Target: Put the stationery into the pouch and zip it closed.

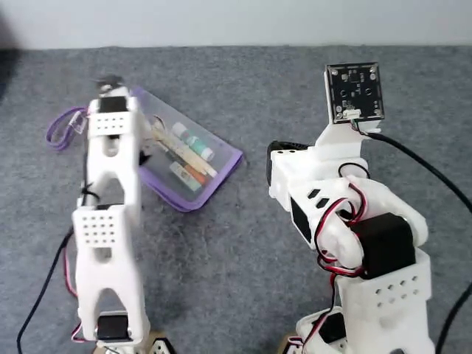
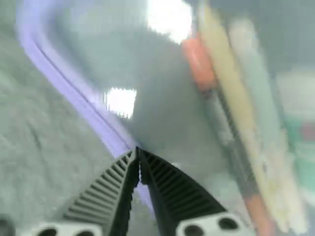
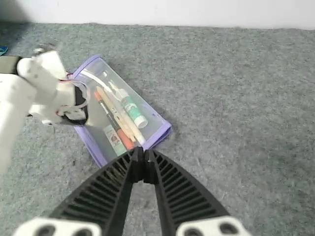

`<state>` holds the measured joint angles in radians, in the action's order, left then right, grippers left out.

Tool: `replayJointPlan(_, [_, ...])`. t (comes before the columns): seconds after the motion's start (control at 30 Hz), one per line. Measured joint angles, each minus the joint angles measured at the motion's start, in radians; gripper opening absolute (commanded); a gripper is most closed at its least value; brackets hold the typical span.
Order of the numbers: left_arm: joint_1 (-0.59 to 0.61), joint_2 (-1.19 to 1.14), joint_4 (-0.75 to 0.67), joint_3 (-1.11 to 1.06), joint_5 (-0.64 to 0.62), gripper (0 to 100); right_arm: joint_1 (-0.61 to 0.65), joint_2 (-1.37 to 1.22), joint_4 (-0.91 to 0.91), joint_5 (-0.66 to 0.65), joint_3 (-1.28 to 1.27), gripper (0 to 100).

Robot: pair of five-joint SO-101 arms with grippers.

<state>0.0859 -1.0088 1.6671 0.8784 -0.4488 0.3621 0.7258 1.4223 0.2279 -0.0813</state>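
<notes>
A clear pouch [image 1: 214,166] with a purple zip edge [image 2: 74,91] lies on the grey carpet, left of centre. Inside it lie pens, a glue stick and other stationery [image 1: 190,153], also visible through the plastic [image 3: 120,120]. My left gripper [image 2: 138,151] is shut, with its tips right at the purple zip edge; I cannot tell whether they pinch the slider. The left arm [image 1: 112,140] stands over the pouch's left end. My right gripper [image 3: 143,153] is shut and empty, held above the carpet near the pouch's closest corner.
A purple strap loop [image 1: 60,125] lies on the carpet left of the left arm. The right arm [image 1: 332,206] with its camera board [image 1: 355,91] stands to the right of the pouch. Bare carpet [image 3: 246,98] stretches to the right.
</notes>
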Motion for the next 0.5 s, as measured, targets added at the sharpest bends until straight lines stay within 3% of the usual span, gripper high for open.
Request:
replayJointPlan(0.2, [-0.107, -0.025, 0.055, 0.032, 0.003, 1, 0.0, 0.0, 0.0, 0.0, 0.0, 0.8])
replayJointPlan(0.5, [-0.376, 0.118, 0.055, -0.229, -0.094, 1, -0.009, 0.069, 0.0, 0.0, 0.0, 0.8])
